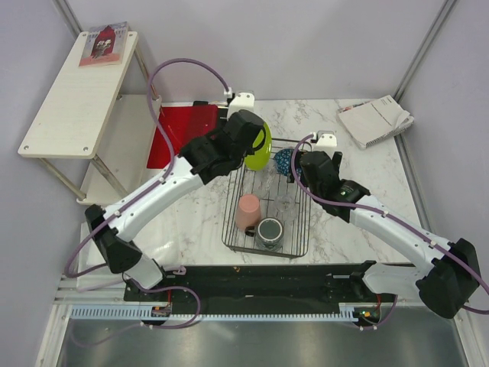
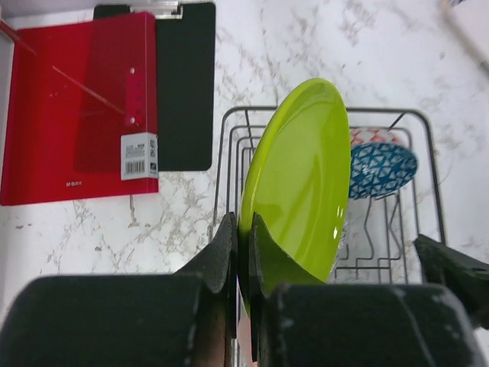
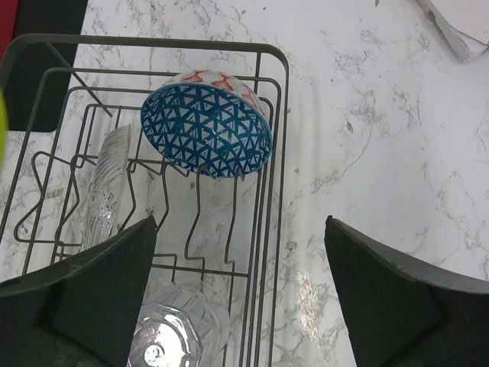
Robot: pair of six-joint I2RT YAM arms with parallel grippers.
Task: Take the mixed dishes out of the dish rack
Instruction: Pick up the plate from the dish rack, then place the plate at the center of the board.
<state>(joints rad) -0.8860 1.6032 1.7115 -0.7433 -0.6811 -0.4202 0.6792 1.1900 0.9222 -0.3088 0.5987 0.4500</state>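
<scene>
Marble table (image 1: 191,222) carries the dish rack (image 1: 294,225). Left jaws are clenched on the rim of the lime-green plate (image 2: 302,176), at the rack's 11 o'clock corner. Right jaws stand wide apart, empty, near the blue bowl (image 3: 206,130) at 1 o'clock.

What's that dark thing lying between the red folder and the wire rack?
A black clipboard, partly under the red folder, then bare marble up to the rack. The left wrist view shows it.
</scene>
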